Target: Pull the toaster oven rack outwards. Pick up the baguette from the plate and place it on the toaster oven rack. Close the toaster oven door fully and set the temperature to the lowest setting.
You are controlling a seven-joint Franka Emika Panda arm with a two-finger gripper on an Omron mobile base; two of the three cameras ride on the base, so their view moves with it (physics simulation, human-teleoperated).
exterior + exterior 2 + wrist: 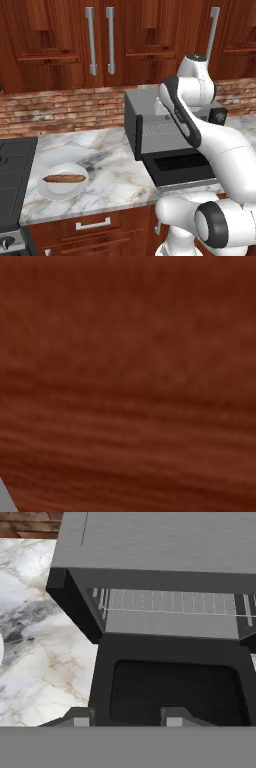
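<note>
The toaster oven stands on the marble counter, its toaster oven door folded down flat toward me. In the hand view I look down on the oven. The wire toaster oven rack lies inside the cavity, behind the lowered door. My gripper hovers above the door's front edge. Its fingertips are apart and nothing is between them. The baguette lies across the white plate, left of the oven. My arm blocks the oven's right side in the left base view.
A black stovetop borders the counter on the left. Wooden wall cabinets with silver handles hang above a brick backsplash. A drawer sits under the counter edge. Reddish-brown wood lies close in front of the right base camera.
</note>
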